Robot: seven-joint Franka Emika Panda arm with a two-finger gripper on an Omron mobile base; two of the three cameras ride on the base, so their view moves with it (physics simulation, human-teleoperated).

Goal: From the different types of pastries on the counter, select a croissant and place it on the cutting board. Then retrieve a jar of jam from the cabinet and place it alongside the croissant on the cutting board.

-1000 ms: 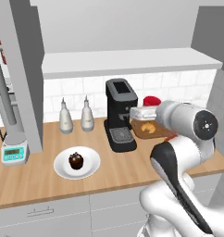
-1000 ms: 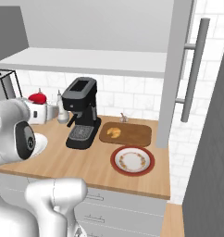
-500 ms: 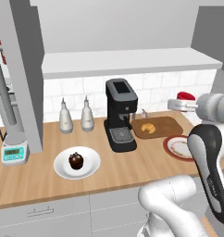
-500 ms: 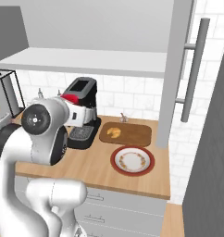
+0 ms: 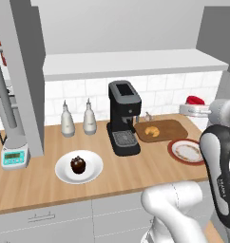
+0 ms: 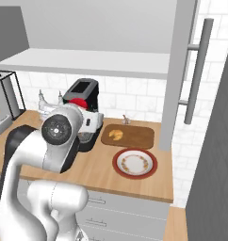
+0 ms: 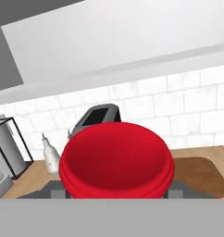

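– Where is the jar of jam [image 7: 116, 159]?
– Clamped in the gripper [image 5: 196, 109], above the counter's [image 5: 36, 178] right end.
– And the croissant [image 5: 153, 131]?
– On the cutting board [image 5: 174, 128], near its left edge, beside the coffee machine [image 5: 122, 116].

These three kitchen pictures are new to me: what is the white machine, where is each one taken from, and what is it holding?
The white machine is a robot arm on a driving base, in a rendered kitchen. Two pictures come from cameras on that base, behind the arm to its left and right. The third looks along its gripper, so the red jar of jam held in the jaws looms large. On the wooden counter the croissant already lies on the cutting board. Nearby are a red-rimmed plate, a black coffee machine, two bottles and a chocolate muffin on a white plate.
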